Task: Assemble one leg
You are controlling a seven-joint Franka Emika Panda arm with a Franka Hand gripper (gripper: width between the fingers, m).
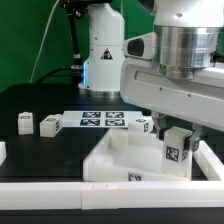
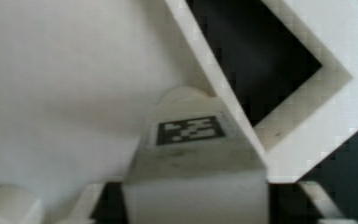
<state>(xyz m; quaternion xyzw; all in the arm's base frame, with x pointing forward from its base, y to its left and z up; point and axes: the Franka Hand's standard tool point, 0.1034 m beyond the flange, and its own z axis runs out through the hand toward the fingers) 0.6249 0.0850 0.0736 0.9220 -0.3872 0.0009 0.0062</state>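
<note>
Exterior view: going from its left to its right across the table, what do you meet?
First loose leg → second loose leg → marker board → third loose leg → leg in the gripper.

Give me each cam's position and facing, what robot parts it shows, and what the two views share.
Exterior view: off the arm, low at the table's edge, looking across the black table at the top, three loose legs and the marker board; the arm's wrist fills its upper right, the gripper opening around a leg.
Wrist view: on the wrist, looking down past the fingers at the leg in the gripper over the top; fingertips show at the frame edge.
Shared: the leg in the gripper and the top.
</note>
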